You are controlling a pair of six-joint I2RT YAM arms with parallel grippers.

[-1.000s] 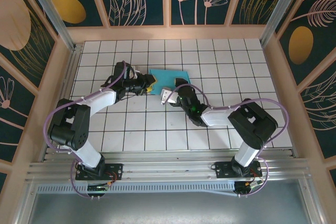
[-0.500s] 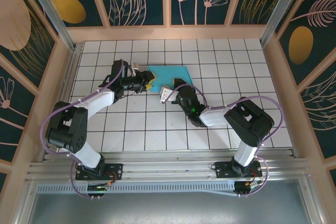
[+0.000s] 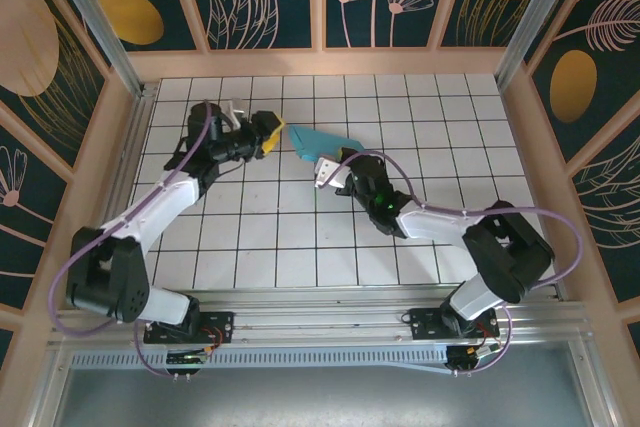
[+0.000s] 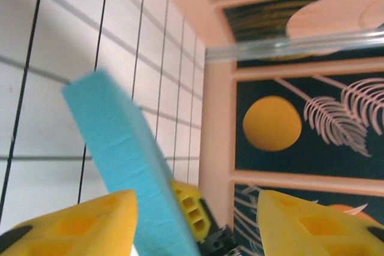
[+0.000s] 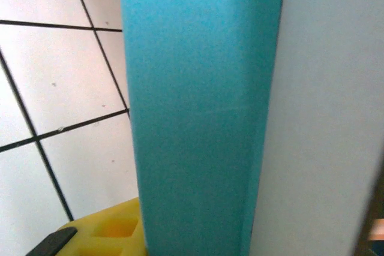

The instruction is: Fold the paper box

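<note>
Paper box: off the flat and tipped up on edge over the far-middle tiles, between the two grippers.
Right gripper: clamped narrow on the box's near edge, carrying it.
Left gripper: jaws wide, holding nothing, just left of the box's left end.
Top view: gives the layout. Box reads as a slim slanted turquoise strip. Both arms reach in from either side.
Left wrist view: box seen edge-on, a turquoise slab running diagonally between the left fingers. It sits close to one finger with a clear gap to the other. Can't tell if it touches.
Right wrist view: close-up of a turquoise panel meeting a white panel at one straight crease. The right finger sits at lower left, against the turquoise.
Box material: thin card, matte, faintly grainy on the turquoise side, smooth white on the other. Edges and folds are straight.
Fingers: yellow moulded plastic, blocky, with square pockets.
Table: white square tiles with dark grid lines.
</note>
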